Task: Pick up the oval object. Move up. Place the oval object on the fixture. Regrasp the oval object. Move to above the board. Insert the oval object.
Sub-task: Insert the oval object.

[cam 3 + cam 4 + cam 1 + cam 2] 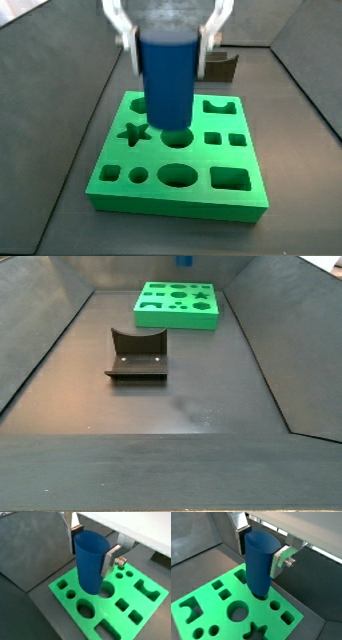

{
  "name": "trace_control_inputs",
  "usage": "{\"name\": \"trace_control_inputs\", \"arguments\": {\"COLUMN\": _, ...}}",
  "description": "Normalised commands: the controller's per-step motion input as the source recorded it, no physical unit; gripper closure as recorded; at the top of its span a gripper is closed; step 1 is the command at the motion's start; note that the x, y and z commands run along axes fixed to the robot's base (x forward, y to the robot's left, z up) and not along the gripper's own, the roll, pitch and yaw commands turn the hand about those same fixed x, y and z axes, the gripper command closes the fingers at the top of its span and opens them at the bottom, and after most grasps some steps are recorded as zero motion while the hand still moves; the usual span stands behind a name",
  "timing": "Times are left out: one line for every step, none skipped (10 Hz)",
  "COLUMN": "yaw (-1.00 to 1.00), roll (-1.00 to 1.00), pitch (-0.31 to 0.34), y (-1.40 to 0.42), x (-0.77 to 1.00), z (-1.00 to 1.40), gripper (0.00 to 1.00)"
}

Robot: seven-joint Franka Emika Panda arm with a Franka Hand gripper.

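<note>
Clamped on the blue peg [90, 564] with the gripper [92, 552]: flat silver fingers [112, 558] press on opposite sides of its upper part, jaws narrowed to the peg's width. Same grip seen in both wrist views, gripper [261, 551] over peg [258, 564]. Held upright, oval top end showing between the plates, lower end pointing down at the green board [153, 602].

Hangs over the middle of the board [211, 614], lower end in the air, well above it.

In a side view, peg [167, 80] stands over the centre of the board [174, 205], star cut-out at its 9 o'clock, small squares at 3 o'clock. Dark notched block [221, 65] on the floor past the board's far edge, at about 1 o'clock from the peg, well apart from it.

In a side view, board [174, 318] lies at 12 o'clock on the dark floor, block [136, 356] at about 7 o'clock from it, apart.
</note>
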Motion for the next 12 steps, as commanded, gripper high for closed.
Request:
{"name": "trace_control_inputs", "arguments": {"yaw": 0.05, "roll": 0.00, "pitch": -0.049, "y": -0.29, "x": 0.03, "z": -0.47, "gripper": 1.00}}
{"name": "trace_control_inputs", "arguments": {"yaw": 0.04, "roll": 0.00, "pitch": -0.024, "y": -0.27, "x": 0.12, "z": -0.43, "gripper": 1.00}}
{"name": "trace_control_inputs", "arguments": {"yaw": 0.05, "roll": 0.00, "pitch": -0.007, "y": -0.25, "x": 0.15, "z": -0.42, "gripper": 1.00}}
{"name": "trace_control_inputs", "arguments": {"yaw": 0.04, "roll": 0.00, "pitch": 0.000, "y": -0.22, "x": 0.17, "z": -0.43, "gripper": 1.00}}
{"name": "trace_control_inputs", "arguments": {"yaw": 0.04, "roll": -0.02, "pitch": -0.043, "y": -0.09, "x": 0.05, "z": -0.47, "gripper": 1.00}}
{"name": "trace_control_inputs", "arguments": {"yaw": 0.06, "roll": -0.06, "pitch": -0.057, "y": 0.00, "x": 0.00, "z": -0.36, "gripper": 1.00}}
{"name": "trace_control_inputs", "arguments": {"yaw": 0.00, "roll": -0.01, "pitch": 0.000, "y": 0.00, "x": 0.00, "z": -0.06, "gripper": 1.00}}
{"name": "trace_control_inputs", "arguments": {"yaw": 0.00, "roll": -0.03, "pitch": 0.000, "y": 0.00, "x": 0.00, "z": -0.29, "gripper": 1.00}}
{"name": "trace_control_inputs", "arguments": {"yaw": 0.00, "roll": -0.08, "pitch": -0.063, "y": 0.00, "x": 0.00, "z": -0.46, "gripper": 1.00}}
{"name": "trace_control_inputs", "arguments": {"yaw": 0.00, "roll": -0.08, "pitch": -0.051, "y": 0.00, "x": 0.04, "z": -0.49, "gripper": 1.00}}
{"name": "trace_control_inputs", "arguments": {"yaw": 0.01, "roll": -0.07, "pitch": -0.047, "y": 0.00, "x": 0.02, "z": -0.47, "gripper": 1.00}}
{"name": "trace_control_inputs", "arguments": {"yaw": 0.01, "roll": -0.08, "pitch": -0.036, "y": 0.00, "x": 0.09, "z": -0.44, "gripper": 1.00}}
